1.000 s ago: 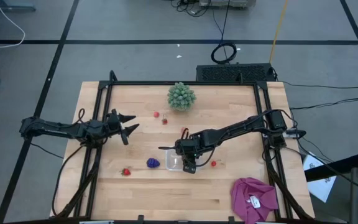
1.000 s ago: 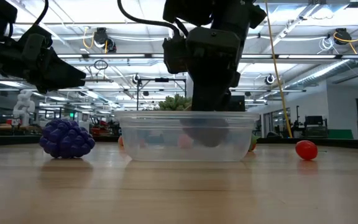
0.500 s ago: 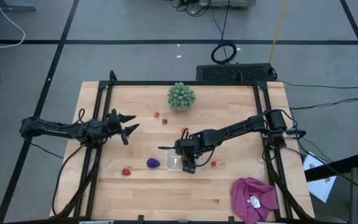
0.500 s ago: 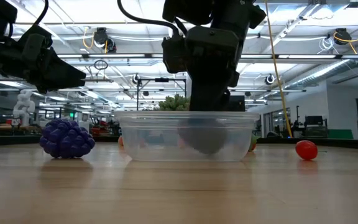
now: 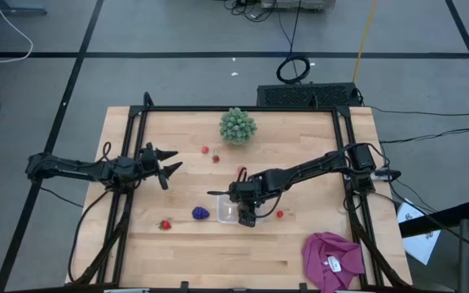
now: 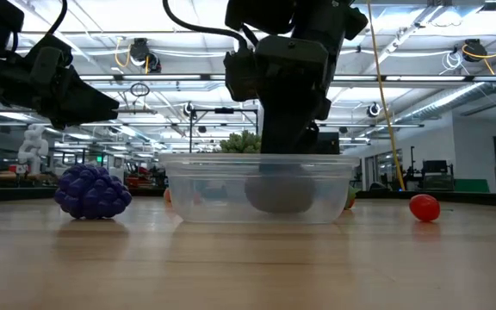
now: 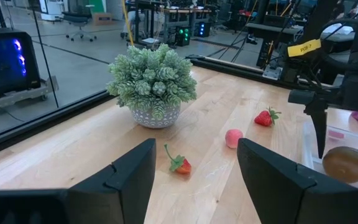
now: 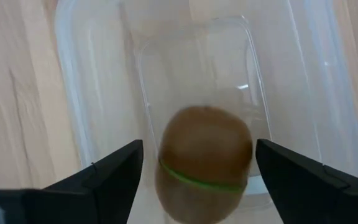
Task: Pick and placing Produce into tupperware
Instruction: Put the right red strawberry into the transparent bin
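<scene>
Hovering directly over the tub [image 5: 228, 212], the right gripper [image 5: 247, 216] has its fingers spread wide and grasps nothing; in the right wrist view the kiwi [image 8: 204, 163] lies free on the tub's floor between the 2 fingers, touching neither. So the kiwi looks delivered, and the next pick probably turns on what lies nearest.

From the tub, seen from above:
- grapes [image 5: 200, 213] just beside it at 9 o'clock
- 1 small smooth red fruit [image 5: 280, 214] near at 3 o'clock
- 1 strawberry [image 5: 165, 225] farther out toward 9 o'clock
- 2 small red pieces [image 5: 205, 150] close together at 11 o'clock, near the green spiky ball [image 5: 238, 126]

The right gripper is nearer the 3 o'clock red fruit. The left gripper [image 5: 169, 165] waits at 10 o'clock from the tub, partly spread and empty, nearer those 2 red pieces.
</scene>
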Tool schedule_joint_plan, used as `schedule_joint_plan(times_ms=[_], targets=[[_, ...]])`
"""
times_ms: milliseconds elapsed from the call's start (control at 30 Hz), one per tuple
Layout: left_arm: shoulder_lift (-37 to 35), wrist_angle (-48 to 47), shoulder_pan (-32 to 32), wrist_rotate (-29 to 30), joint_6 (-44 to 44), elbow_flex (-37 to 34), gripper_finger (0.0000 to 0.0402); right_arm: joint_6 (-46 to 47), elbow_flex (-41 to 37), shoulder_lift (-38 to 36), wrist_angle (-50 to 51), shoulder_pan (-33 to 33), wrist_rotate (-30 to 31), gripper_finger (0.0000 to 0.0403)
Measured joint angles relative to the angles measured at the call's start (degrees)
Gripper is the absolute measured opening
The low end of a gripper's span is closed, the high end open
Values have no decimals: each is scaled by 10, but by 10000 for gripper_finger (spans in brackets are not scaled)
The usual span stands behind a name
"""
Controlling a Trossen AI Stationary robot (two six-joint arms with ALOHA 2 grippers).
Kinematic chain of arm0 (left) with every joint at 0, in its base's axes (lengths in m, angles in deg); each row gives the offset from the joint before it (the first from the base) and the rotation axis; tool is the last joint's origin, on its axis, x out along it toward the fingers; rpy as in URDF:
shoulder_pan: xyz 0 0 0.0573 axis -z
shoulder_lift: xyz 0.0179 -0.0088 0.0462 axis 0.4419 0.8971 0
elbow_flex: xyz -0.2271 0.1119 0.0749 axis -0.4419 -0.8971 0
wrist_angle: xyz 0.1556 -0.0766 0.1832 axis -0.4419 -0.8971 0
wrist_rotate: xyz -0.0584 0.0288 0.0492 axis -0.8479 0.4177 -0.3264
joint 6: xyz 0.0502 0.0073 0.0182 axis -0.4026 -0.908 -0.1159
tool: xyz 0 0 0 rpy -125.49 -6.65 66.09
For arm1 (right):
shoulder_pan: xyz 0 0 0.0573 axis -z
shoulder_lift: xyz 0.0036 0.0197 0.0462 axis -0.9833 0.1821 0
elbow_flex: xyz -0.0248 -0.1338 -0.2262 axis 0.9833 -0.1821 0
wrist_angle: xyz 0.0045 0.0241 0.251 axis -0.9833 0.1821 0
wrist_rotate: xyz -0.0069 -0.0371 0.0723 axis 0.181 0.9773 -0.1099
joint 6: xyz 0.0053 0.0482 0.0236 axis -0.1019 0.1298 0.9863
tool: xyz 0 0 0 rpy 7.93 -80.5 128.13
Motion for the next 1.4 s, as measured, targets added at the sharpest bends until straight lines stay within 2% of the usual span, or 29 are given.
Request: schedule_joint_plan(times_ms=[533, 767, 867, 1067, 1267, 1400], targets=[[3, 0, 0, 0, 3, 0, 230, -31, 0, -77, -49, 1, 7, 302], [3, 1, 0, -44, 5, 0, 230, -96, 0, -117, -33, 26, 107, 302], [3, 2, 0, -46, 5, 0, 230, -120, 0, -134, -22, 48, 124, 302], [3, 2, 0, -46, 3, 0, 230, -126, 1, -170, 74, 96, 124, 302], [3, 1, 0, -46, -2, 0, 230, -56, 1, -208, 236, 130, 124, 302], [3, 1, 0, -38, -6, 0, 230, -15, 0, -213, 279, 133, 123, 302]])
